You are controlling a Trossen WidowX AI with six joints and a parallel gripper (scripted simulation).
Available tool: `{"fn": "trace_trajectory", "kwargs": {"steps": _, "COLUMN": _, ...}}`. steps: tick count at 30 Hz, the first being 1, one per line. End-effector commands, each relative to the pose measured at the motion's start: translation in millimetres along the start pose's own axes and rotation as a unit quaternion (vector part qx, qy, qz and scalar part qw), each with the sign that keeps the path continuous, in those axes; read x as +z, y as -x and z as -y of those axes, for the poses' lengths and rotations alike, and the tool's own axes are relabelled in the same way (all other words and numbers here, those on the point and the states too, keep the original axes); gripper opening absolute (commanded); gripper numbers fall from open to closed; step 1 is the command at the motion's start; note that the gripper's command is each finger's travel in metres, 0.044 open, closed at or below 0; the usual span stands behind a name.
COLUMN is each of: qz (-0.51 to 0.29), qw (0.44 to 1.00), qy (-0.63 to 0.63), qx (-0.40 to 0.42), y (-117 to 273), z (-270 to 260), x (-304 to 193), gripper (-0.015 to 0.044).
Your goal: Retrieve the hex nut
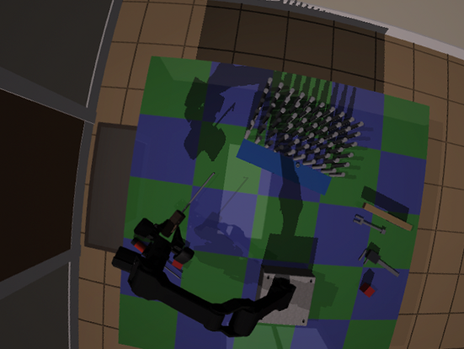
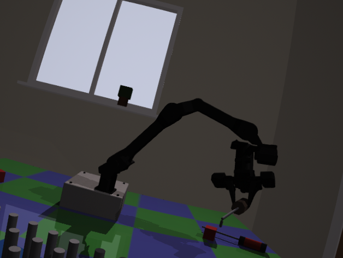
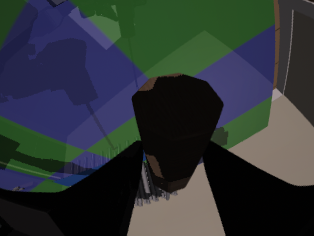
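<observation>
My gripper (image 1: 173,222) (image 2: 240,206) (image 3: 172,146) is shut on the brown handle of the hook tool. The tool's thin rod (image 1: 200,190) (image 2: 230,213) ends in a short bent tip, raised above the mat at the left, well away from the spacers. The standing metal spacers (image 1: 270,80) (image 2: 32,235) form a dense field at the mat's back right in the top view; those I can make out stand upright. The blue taped strip (image 1: 258,156) runs along their front. The small nut (image 1: 297,164) appears to lie on the strip, near its spacer-side edge and close to the front spacers.
A red-handled screwdriver (image 1: 139,245) (image 2: 252,244) and a red cube (image 1: 177,263) (image 2: 210,232) lie below the gripper. On the right are a wooden bar (image 1: 387,217), a wrench (image 1: 371,223), a grey tool with a dark block (image 1: 373,255) and another red cube (image 1: 368,290).
</observation>
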State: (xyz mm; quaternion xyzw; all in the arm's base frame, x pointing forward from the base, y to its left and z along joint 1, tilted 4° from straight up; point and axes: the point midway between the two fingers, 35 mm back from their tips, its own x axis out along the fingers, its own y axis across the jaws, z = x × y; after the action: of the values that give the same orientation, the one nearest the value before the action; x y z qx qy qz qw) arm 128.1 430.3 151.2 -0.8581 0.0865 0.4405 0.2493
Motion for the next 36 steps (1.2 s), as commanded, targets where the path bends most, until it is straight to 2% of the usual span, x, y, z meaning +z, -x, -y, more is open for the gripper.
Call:
{"fn": "trace_trajectory", "kwargs": {"steps": 1, "qz": -0.003, "qw": 1.000, "qy": -0.005, "qx": -0.004, "y": -1.9, "z": 1.2, "x": 0.2, "gripper": 0.0000}}
{"fn": "trace_trajectory", "kwargs": {"steps": 36, "qz": -0.003, "qw": 1.000, "qy": -0.005, "qx": -0.005, "y": -34.5, "z": -3.9, "x": 19.9, "gripper": 0.0000}}
